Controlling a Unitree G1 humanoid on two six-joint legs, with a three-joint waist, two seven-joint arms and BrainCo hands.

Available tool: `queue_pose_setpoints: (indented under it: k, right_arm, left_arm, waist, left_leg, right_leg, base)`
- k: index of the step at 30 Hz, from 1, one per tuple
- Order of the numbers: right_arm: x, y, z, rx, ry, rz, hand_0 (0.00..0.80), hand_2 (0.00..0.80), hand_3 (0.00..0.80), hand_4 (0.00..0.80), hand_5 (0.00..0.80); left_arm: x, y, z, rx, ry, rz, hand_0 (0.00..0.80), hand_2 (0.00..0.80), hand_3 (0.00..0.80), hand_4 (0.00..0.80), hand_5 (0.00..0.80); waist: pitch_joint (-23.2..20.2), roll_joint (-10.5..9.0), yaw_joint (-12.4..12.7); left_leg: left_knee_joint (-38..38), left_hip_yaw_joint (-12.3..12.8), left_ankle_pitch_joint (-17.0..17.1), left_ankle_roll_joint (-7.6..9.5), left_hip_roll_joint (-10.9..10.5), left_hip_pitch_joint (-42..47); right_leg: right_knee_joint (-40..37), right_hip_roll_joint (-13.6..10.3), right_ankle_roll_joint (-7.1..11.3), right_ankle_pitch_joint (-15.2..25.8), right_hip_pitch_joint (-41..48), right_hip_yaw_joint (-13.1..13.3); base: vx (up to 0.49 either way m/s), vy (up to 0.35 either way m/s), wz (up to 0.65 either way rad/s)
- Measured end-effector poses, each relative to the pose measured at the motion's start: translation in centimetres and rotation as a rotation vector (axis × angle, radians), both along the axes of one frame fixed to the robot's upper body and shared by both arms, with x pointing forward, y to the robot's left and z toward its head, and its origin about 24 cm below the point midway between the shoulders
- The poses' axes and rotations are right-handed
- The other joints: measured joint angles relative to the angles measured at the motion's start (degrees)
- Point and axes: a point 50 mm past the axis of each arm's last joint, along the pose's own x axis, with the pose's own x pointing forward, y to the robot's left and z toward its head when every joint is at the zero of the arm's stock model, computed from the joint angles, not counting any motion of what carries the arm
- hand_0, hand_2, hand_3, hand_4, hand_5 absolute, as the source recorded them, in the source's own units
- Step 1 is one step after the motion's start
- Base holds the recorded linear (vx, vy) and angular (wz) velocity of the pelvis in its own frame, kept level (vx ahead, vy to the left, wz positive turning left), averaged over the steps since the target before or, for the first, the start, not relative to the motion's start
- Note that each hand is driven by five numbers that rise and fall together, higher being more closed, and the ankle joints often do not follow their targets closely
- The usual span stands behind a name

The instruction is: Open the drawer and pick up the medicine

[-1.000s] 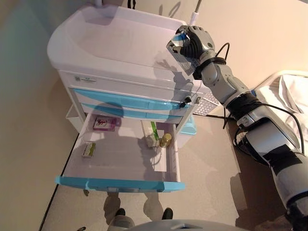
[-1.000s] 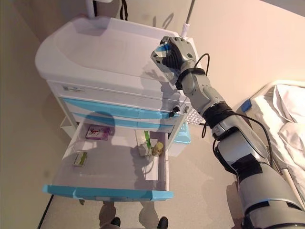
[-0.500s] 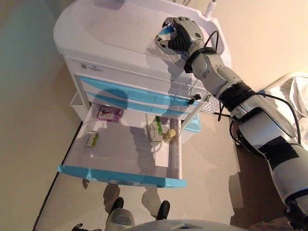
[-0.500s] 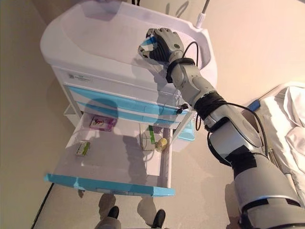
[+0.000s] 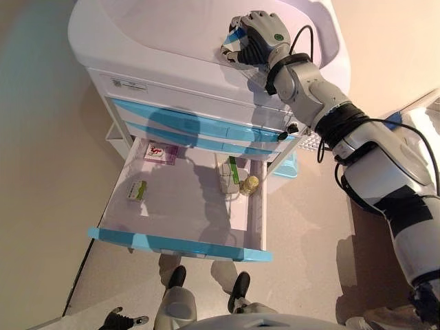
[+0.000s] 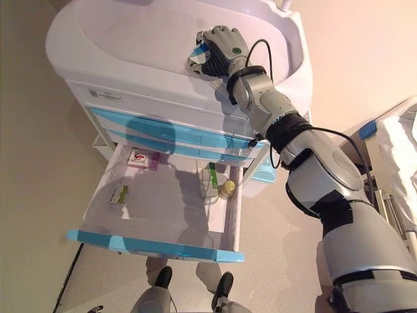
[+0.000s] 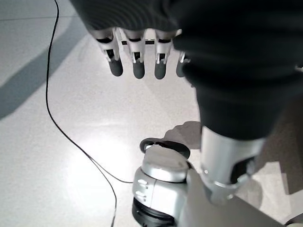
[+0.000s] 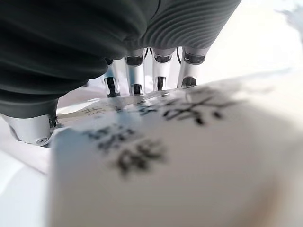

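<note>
My right hand [image 5: 258,38] is curled round a white medicine box with a blue end [image 5: 237,38] and holds it low over the top of the white medical cart [image 5: 158,27]. In the right wrist view the box [image 8: 180,161] fills the picture, with the fingers [image 8: 137,80] wrapped behind it. The cart's lowest drawer [image 5: 182,244] stands pulled out. In it lie a pink box [image 5: 160,151], a green-and-white box [image 5: 137,190], a white-and-green box [image 5: 232,175] and a small yellowish bottle [image 5: 249,184]. My left hand [image 7: 137,52] hangs over the floor with straight fingers, empty.
Two blue-fronted drawers [image 5: 199,130] above the open one are shut. A pale blue bin [image 5: 289,165] hangs on the cart's right side. A bed with white sheets [image 6: 397,130] stands to the right. A beige wall [image 5: 34,172] runs along the left.
My right hand with the box has moved from the cart's right edge inward and down over the cart's top. The camera has shifted too. The drawer's contents have not moved.
</note>
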Motion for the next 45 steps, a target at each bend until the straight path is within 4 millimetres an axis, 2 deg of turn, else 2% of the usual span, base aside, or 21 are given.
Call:
queue_pose_setpoints:
  k: [3, 35, 36, 37, 45]
  right_arm:
    - [0.1, -0.4, 0.4, -0.056, -0.025, -0.028, 0.8, 0.8, 0.8, 0.8, 0.8]
    - [-0.1, 0.3, 0.8, -0.311, -0.13, -0.075, 0.8, 0.8, 0.8, 0.8, 0.8]
    - [-0.1, 0.3, 0.8, -0.311, -0.13, -0.075, 0.361, 0.361, 0.361, 0.361, 0.361]
    - [-0.1, 0.4, 0.8, -0.311, -0.13, -0.074, 0.0, 0.0, 0.0, 0.0, 0.0]
    - [-0.2, 0.3, 1.9, -0.3, -0.165, -0.089, 0.0, 0.0, 0.0, 0.0, 0.0]
  left_arm:
    - [0.7, -0.2, 0.0, -0.003, -0.011, -0.026, 0.0, 0.0, 0.0, 0.0, 0.0]
    - [0.8, -0.3, 0.0, -0.018, -0.015, -0.026, 0.0, 0.0, 0.0, 0.0, 0.0]
    - [0.8, -0.3, 0.0, -0.018, -0.016, -0.026, 0.0, 0.0, 0.0, 0.0, 0.0]
    - [0.8, -0.4, 0.0, -0.018, -0.016, -0.026, 0.0, 0.0, 0.0, 0.0, 0.0]
    - [0.9, -0.5, 0.0, -0.02, -0.012, -0.042, 0.0, 0.0, 0.0, 0.0, 0.0]
  waist:
    - [0.23, 0.31, 0.92]
    - [0.16, 0.23, 0.94]
    - [0.16, 0.23, 0.94]
    - [0.16, 0.24, 0.94]
    - [0.14, 0.24, 1.63]
  left_leg:
    - [0.17, -0.74, 0.04, -0.08, -0.08, -0.43]
    - [0.63, -2.17, 0.22, -0.32, -0.14, -1.16]
    - [0.63, -2.17, 0.22, -0.32, -0.15, -1.16]
    - [0.64, -2.18, 0.22, -0.32, -0.15, -1.17]
    - [0.67, -2.27, 0.25, -0.3, -0.28, -1.23]
  right_leg:
    - [0.0, -0.02, -0.13, -0.13, 0.06, -0.4]
    - [0.0, -0.03, -0.2, -0.17, 0.19, -1.57]
    - [0.0, -0.03, -0.21, -0.17, 0.19, -1.58]
    - [0.0, -0.03, -0.21, -0.17, 0.19, -1.59]
    - [0.0, -0.14, -0.21, -0.17, 0.18, -1.65]
  base:
    - [0.023, -0.01, 0.11]
    - [0.003, -0.001, 0.01]
    - [0.0, 0.0, 0.0]
    - [0.0, 0.0, 0.0]
    - [0.0, 0.0, 0.0]
